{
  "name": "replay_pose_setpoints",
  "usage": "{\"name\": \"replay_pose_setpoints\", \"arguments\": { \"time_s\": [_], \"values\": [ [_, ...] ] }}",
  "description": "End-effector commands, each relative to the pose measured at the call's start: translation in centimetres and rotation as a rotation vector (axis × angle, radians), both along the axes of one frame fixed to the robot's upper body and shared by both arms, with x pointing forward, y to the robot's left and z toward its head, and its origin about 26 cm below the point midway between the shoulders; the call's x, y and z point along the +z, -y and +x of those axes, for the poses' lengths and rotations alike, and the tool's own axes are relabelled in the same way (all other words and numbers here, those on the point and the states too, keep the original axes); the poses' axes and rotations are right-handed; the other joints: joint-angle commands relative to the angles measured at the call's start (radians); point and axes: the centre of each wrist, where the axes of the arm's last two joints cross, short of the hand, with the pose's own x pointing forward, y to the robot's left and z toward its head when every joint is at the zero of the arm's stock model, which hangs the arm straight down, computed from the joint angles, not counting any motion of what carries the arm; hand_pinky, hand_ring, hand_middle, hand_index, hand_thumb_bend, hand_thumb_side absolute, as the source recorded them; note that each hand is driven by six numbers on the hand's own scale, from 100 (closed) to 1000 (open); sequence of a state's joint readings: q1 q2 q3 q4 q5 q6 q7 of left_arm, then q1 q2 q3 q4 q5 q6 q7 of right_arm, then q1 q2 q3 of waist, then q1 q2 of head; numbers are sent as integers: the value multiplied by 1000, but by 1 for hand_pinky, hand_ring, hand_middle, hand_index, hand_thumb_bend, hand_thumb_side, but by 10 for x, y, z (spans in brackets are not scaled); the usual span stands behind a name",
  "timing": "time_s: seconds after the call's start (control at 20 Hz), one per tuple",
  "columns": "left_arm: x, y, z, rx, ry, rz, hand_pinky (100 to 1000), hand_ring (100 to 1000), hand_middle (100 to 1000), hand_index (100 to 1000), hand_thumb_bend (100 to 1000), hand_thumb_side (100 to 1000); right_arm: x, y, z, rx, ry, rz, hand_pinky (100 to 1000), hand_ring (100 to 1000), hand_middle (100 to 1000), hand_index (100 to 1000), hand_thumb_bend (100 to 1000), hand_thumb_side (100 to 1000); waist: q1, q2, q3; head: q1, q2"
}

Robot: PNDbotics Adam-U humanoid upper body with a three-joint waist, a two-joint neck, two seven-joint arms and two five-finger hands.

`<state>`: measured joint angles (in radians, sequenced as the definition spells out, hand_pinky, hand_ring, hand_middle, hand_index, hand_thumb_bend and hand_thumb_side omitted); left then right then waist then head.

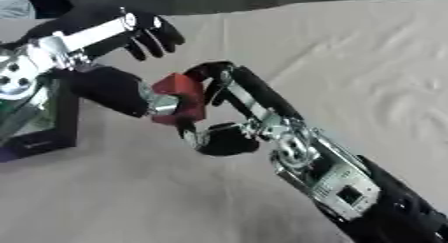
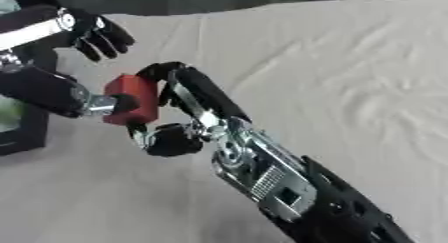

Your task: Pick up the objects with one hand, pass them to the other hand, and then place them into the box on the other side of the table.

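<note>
Red block (image 2: pixel 131 99) upright, right hand (image 2: pixel 179 119) gripping.

No legible text, labels, brands or numbers anywhere. Faint pale smudge on front edge of black box (image 1: pixel 39 144), unreadable. Small dark panel on right forearm (image 1: pixel 350 194), nothing readable on it. Red block (image 2: pixel 131 99) unmarked on visible faces.

Wrinkled beige tablecloth (image 1: pixel 350 62) covers whole table.

Place: likely a lab or test room — not a home
Evidence: table (image 1: pixel 350 62) draped in plain beige cloth — dark, bare backdrop
</note>
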<state>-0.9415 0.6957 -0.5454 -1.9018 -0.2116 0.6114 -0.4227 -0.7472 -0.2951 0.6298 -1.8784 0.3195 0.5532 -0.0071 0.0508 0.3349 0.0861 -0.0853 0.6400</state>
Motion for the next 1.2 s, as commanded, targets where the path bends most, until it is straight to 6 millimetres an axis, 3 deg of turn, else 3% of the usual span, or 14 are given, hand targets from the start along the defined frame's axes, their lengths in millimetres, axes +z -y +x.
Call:
{"name": "replay_pose_setpoints", "arguments": {
  "time_s": [0.05, 0.35, 0.65, 0.8, 0.95, 1.2],
  "values": [
    [8, 0, -5, 11, 29, 37, 814, 787, 709, 823, 685, 364, 5, -1, 0, -15, 27, 2, 635, 623, 450, 577, 100, 100, 1, -25, 2, -6, 5],
    [9, 3, -14, 30, 53, 152, 853, 809, 722, 842, 771, 303, 2, -2, 0, -40, 14, -1, 631, 624, 455, 584, 100, 100, 2, -25, 1, -9, 7],
    [8, 6, -13, 46, 37, 255, 872, 830, 747, 863, 753, 200, 2, -4, -2, -48, 2, 29, 620, 622, 457, 591, 100, 113, 3, -25, 2, -8, 9],
    [9, 7, -12, 65, 40, 286, 870, 831, 748, 864, 696, 153, 1, -4, -2, -44, -5, 52, 624, 623, 458, 594, 100, 129, 3, -25, 2, -4, 5],
    [9, 8, -12, 86, 32, 273, 860, 823, 740, 857, 646, 173, 0, -4, -2, -34, -11, 60, 621, 623, 457, 592, 100, 119, 2, -25, 2, -2, 6],
    [10, 12, -13, 67, 23, 267, 863, 828, 746, 859, 694, 172, -1, -7, -3, -24, 15, 63, 620, 625, 457, 591, 100, 100, 3, -25, 4, -4, 11]
  ]
}}
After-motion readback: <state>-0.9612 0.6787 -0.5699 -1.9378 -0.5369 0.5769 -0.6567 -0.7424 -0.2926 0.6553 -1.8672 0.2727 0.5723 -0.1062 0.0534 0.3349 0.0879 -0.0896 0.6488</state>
